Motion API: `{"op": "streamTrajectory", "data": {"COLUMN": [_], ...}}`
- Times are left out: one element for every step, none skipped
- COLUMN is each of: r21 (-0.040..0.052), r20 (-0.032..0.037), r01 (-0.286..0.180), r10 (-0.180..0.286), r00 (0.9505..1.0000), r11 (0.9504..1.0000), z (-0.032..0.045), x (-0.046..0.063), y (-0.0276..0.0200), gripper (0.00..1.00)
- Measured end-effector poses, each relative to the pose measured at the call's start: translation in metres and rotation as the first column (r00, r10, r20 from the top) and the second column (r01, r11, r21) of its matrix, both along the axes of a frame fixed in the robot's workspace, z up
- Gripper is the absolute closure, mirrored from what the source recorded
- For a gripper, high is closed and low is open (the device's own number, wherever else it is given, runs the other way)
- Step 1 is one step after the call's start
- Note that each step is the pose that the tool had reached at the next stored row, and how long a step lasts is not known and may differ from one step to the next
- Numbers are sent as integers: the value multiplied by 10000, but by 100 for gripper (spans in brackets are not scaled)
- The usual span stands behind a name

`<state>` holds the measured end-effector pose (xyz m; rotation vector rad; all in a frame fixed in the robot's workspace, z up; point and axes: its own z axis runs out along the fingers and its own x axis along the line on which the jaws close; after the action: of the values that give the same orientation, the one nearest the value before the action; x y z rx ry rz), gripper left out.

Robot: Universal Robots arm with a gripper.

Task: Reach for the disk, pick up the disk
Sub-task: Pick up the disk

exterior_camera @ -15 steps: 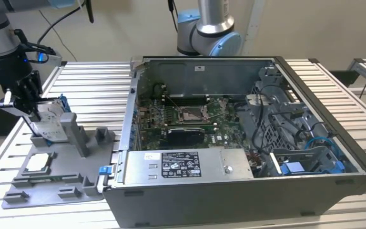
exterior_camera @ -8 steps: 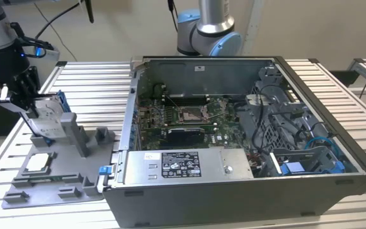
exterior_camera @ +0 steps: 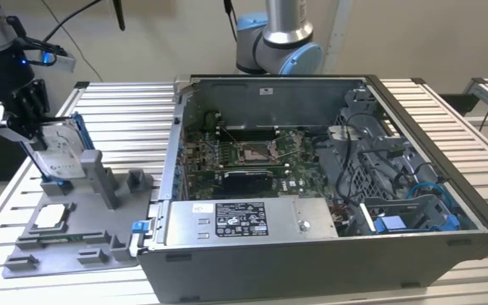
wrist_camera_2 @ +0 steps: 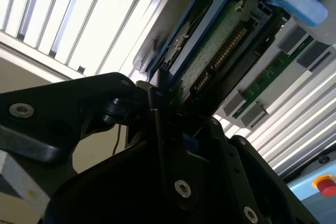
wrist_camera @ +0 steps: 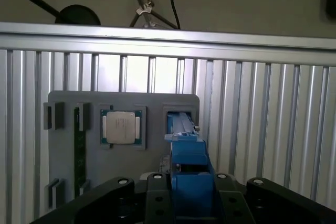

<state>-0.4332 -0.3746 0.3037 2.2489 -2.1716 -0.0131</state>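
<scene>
Aluminium slats form the desk [exterior_camera: 447, 108] before you, and a large grey metal computer case [exterior_camera: 312, 267] takes up most of it, lying on its side with its green circuit board [exterior_camera: 253, 152] open to view. To the exterior view's left of the case lies a flat grey plastic fixture tray [exterior_camera: 58, 257]. The arm's black wrist [exterior_camera: 2, 79] hangs over the tray's far end. There the flat silver-grey metal disk [exterior_camera: 60, 151], white-labelled and edged by a blue plastic frame, stands on edge, leaning slightly, its lower end at a slot [exterior_camera: 58, 188] in the tray; you cannot tell whether it is seated or just clear. The jaws pinch the disk from both sides: in the first wrist view its blue frame fills the gap between them. Just beside the disk's slot rests a small square silver chip [exterior_camera: 51, 216], and on the chip's other side a thin green memory strip [wrist_camera: 79, 145] lies in its groove.
</scene>
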Motion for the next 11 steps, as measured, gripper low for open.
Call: {"op": "streamTrajectory", "data": {"r21": [0, 0, 0, 0, 0, 0, 0, 0, 0, 0, 0], "r20": [0, 1, -1, 0, 1, 1, 0, 0, 0, -1, -1], "r01": [-1, 0, -1, -1, 0, 0, 0, 0, 0, 0, 0], "r10": [1, 0, 1, 1, 0, 0, 0, 0, 0, 0, 0], "r00": [10000, 10000, 10000, 10000, 10000, 10000, 10000, 10000, 10000, 10000, 10000], "r11": [10000, 10000, 10000, 10000, 10000, 10000, 10000, 10000, 10000, 10000, 10000], "z": [24, 41, 58, 75, 93, 110, 133, 147, 163, 177, 191], "x": [0, 0, 0, 0, 0, 0, 0, 0, 0, 0, 0], "y": [-1, 0, 0, 0, 0, 0, 0, 0, 0, 0, 0], "gripper": [100, 100, 100, 100, 100, 100, 100, 100, 100, 100, 100]}}
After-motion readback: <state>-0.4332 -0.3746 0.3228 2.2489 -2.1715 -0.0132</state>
